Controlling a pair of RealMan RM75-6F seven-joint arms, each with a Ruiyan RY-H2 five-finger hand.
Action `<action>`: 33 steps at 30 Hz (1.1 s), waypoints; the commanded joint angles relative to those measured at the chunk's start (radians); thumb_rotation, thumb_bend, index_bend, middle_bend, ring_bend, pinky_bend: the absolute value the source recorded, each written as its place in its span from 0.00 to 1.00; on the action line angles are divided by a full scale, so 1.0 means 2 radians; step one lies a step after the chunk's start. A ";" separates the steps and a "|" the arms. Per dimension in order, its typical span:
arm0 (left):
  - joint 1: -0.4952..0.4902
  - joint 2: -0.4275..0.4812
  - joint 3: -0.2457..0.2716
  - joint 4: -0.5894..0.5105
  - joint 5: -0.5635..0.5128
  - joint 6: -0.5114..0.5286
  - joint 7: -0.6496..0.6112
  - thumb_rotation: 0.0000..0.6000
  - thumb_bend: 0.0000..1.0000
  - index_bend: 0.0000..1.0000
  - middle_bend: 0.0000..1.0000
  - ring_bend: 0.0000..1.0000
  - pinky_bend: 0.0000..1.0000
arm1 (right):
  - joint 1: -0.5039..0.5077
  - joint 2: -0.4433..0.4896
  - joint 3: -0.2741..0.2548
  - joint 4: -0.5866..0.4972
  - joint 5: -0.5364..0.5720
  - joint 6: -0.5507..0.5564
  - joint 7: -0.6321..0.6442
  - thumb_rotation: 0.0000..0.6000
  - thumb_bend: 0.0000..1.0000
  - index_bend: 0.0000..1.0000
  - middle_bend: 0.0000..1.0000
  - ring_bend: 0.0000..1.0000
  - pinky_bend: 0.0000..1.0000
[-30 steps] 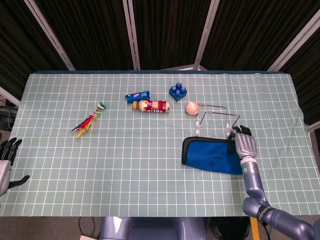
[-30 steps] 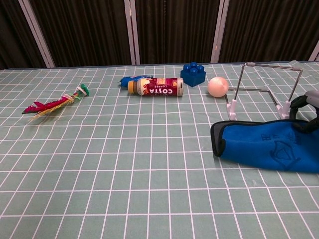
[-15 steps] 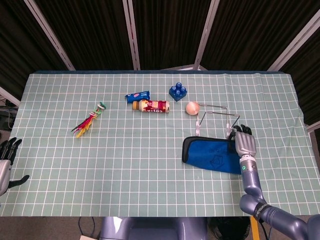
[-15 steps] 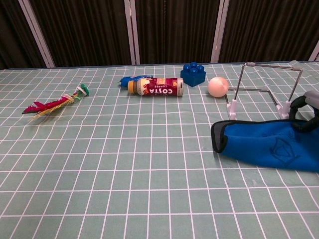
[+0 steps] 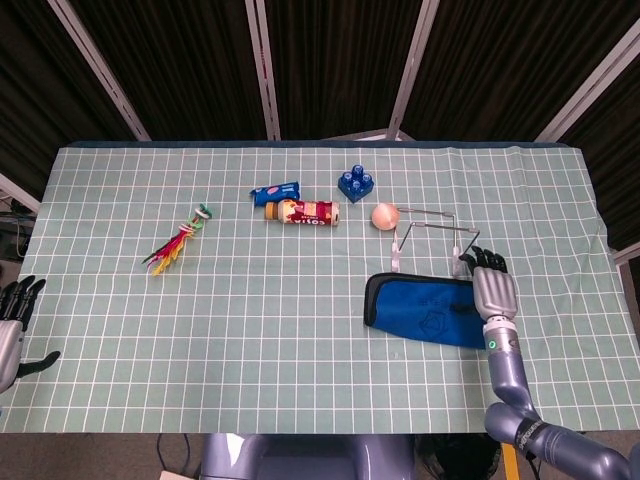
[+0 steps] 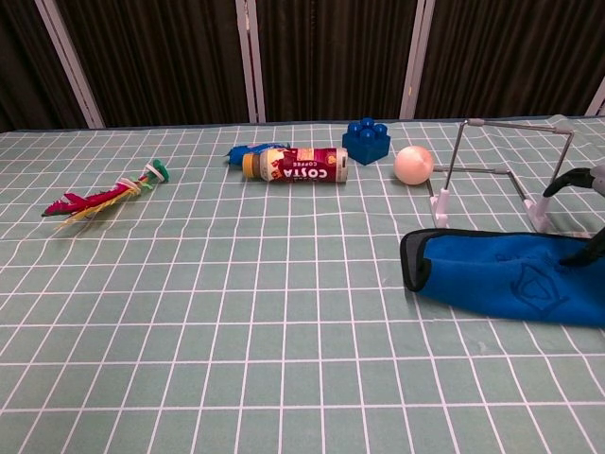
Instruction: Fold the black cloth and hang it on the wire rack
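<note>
Cloth (image 5: pixel 423 310) lies folded on the worktop (image 5: pixel 300 330) in the head view, blue lining up with a black rim, just left of the right hand (image 5: pixel 492 290), whose fingers (image 5: pixel 487 260) have lifted and spread off its right edge since a second ago; they grasp nothing now. The wire rack (image 5: pixel 432 235) stands just beyond those fingers, bare. The left hand (image 5: pixel 14 318) hangs off the worktop's left edge, fingers apart and empty.

In the chest view the cloth (image 6: pixel 501 279) has settled flatter than before, its fold rounded and puffed at the left end. Only dark fingertips (image 6: pixel 572 178) show at the right border, beside the wire rack (image 6: pixel 501 161), the thumb still down on the cloth. Folding looks done; a regrasp for hanging seems next.
</note>
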 commanded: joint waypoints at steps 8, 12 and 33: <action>0.002 0.006 0.002 -0.002 0.008 0.005 -0.011 1.00 0.00 0.00 0.00 0.00 0.00 | -0.037 0.078 -0.060 -0.150 -0.086 0.045 -0.024 1.00 0.09 0.27 0.03 0.00 0.00; 0.002 0.006 0.002 -0.002 0.008 0.005 -0.012 1.00 0.00 0.00 0.00 0.00 0.00 | -0.028 0.083 -0.075 -0.156 -0.141 0.033 -0.008 1.00 0.22 0.32 0.03 0.00 0.00; -0.009 -0.007 -0.004 0.015 -0.017 -0.021 0.001 1.00 0.00 0.00 0.00 0.00 0.00 | 0.086 0.005 -0.093 0.064 -0.293 -0.059 -0.043 1.00 0.32 0.36 0.03 0.00 0.00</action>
